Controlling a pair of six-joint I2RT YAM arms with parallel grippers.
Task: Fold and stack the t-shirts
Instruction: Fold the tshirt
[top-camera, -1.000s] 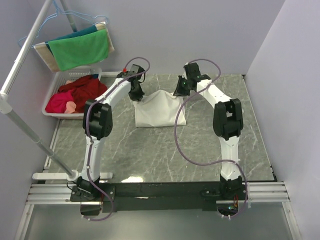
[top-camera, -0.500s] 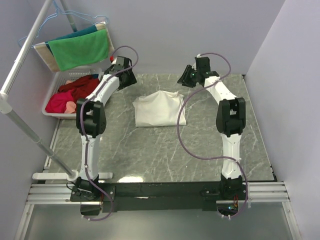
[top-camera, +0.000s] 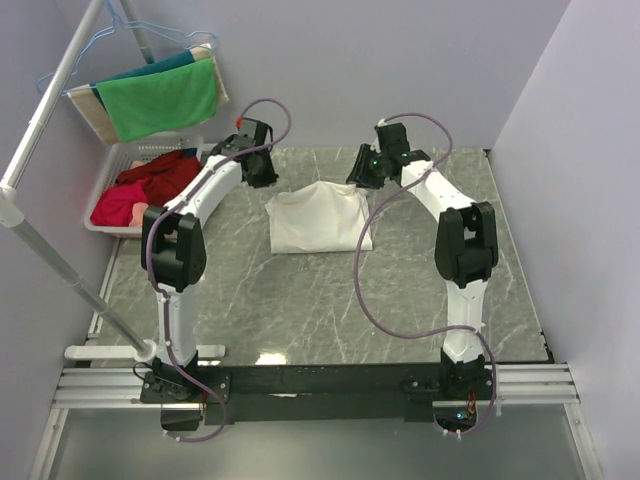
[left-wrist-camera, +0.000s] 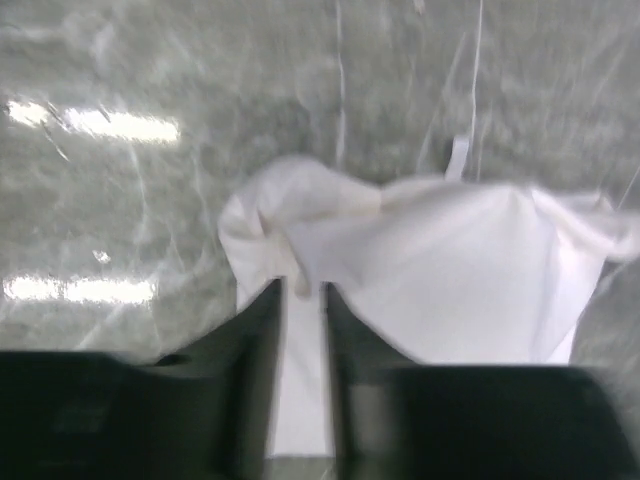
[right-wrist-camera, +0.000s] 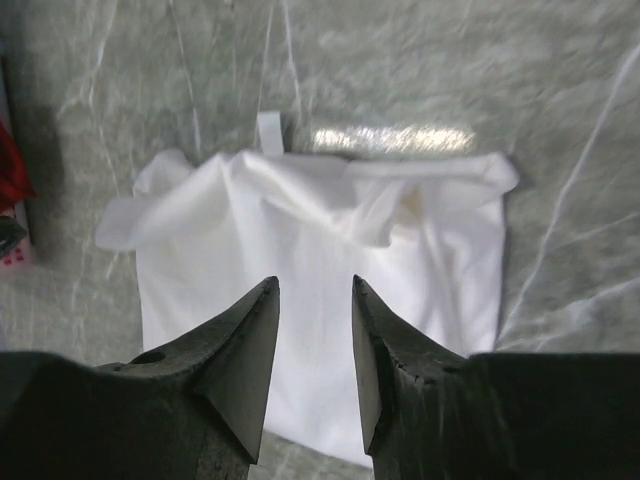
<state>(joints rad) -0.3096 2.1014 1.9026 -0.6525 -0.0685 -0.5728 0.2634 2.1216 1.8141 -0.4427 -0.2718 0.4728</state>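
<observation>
the grey marbled worktop (top-camera: 300, 300) fills the middle of the top view, with bright glare patches near its front edge. at its far left corner sits a white slatted basket (top-camera: 108, 163) holding a heap of red cloth (top-camera: 165, 178), with a pink piece (top-camera: 118, 207) at the near end. above the basket a green cloth (top-camera: 160, 100) hangs over a teal one (top-camera: 168, 62) and a beige one (top-camera: 85, 112), near a light blue hanger (top-camera: 95, 38). a grey pole (top-camera: 50, 95) slants across the left side.
</observation>
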